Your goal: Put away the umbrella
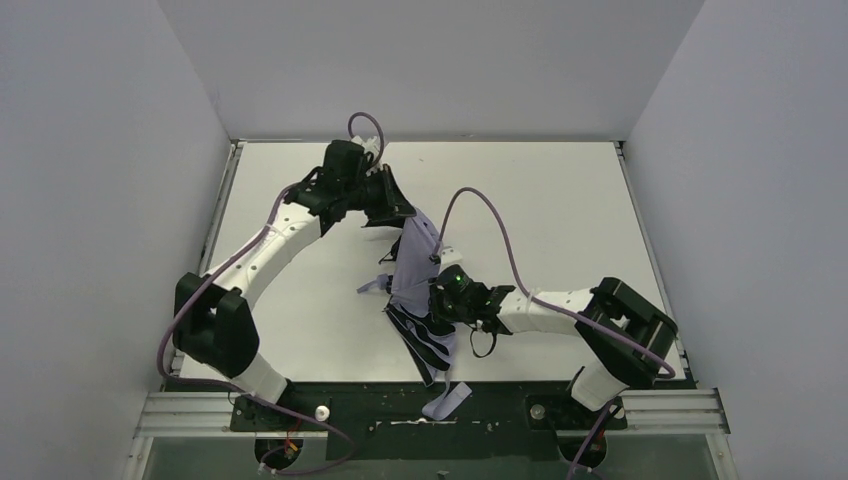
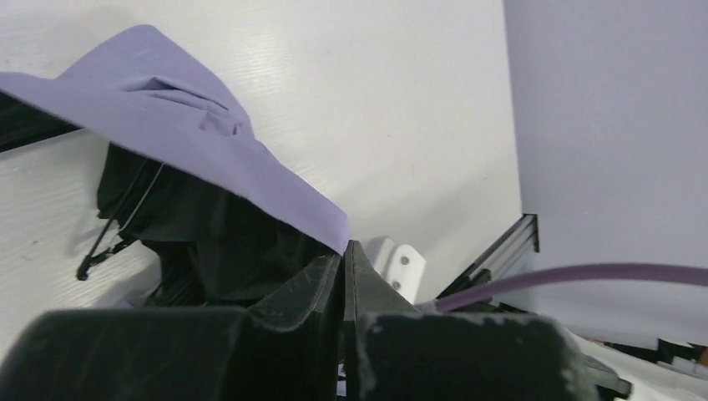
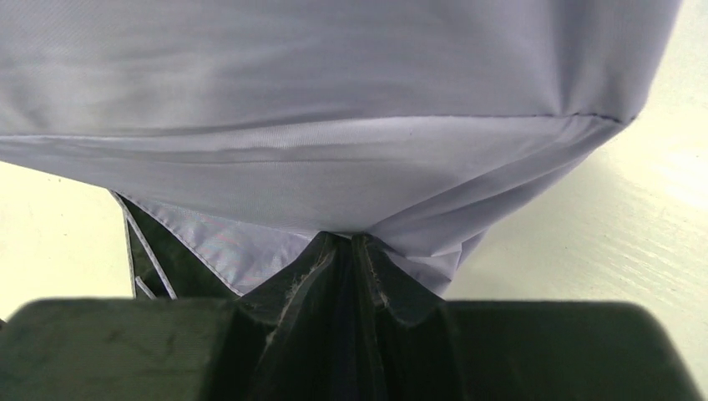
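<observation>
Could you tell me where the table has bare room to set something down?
Bare: far-right table between the umbrella and right rail; near-left stretch between left arm and umbrella. Crowded: the centre, where left gripper and right gripper pinch it.

umbrella (image 1: 412,262) on table (image 1: 560,200), L gripper (image 1: 404,214) at far end, R gripper (image 1: 438,298) nearer

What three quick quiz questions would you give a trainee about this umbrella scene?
1. True or false: the umbrella lies neatly rolled up and strapped shut.
2. Which colour is its inner lining: A black, B red, C white?
3. Fill in: the right end effector is shut on the umbrella's lavender ____.
Key: 1 false; 2 A; 3 fabric.
</observation>
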You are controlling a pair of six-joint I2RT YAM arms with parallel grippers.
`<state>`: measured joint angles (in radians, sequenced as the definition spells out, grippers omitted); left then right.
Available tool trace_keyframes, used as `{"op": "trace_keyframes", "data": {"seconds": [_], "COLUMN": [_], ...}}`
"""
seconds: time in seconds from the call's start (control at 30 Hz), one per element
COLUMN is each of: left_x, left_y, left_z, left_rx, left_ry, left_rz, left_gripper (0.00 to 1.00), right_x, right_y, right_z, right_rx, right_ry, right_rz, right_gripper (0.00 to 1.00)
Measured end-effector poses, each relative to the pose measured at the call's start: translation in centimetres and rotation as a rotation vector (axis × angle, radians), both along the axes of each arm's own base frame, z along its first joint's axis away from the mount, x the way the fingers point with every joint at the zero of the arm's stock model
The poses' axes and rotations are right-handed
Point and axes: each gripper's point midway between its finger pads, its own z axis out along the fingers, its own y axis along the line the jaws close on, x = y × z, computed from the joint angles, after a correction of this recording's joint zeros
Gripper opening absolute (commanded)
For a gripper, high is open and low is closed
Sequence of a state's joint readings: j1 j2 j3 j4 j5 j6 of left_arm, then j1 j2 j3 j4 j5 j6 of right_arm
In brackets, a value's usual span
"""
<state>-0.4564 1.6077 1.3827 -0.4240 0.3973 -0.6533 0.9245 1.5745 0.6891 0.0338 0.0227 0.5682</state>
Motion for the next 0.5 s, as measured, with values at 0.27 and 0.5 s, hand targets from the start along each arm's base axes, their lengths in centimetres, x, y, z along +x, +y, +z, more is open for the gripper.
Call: {"op": "trace_keyframes", "data": {"seconds": [0.27, 0.5], "left_x": [-2.2, -6.7], "left_y": [0.1, 0.1], "left_z": [3.3, 3.4], "left_rx": [-0.13, -0.19], "left_ry": [-0.074, -0.118], "left_rz": [0.009, -0.012], "left_gripper": [0.0, 0.0], "right_x": [0.3, 0.4], "right_y": [0.8, 1.7], "right_z": [0.1, 0.6], "right_rx": [0.074, 0.134], "right_ry": [0.014, 0.011], "right_rz": [-0.071, -0.091], "right_gripper": [0.19, 0.29]}}
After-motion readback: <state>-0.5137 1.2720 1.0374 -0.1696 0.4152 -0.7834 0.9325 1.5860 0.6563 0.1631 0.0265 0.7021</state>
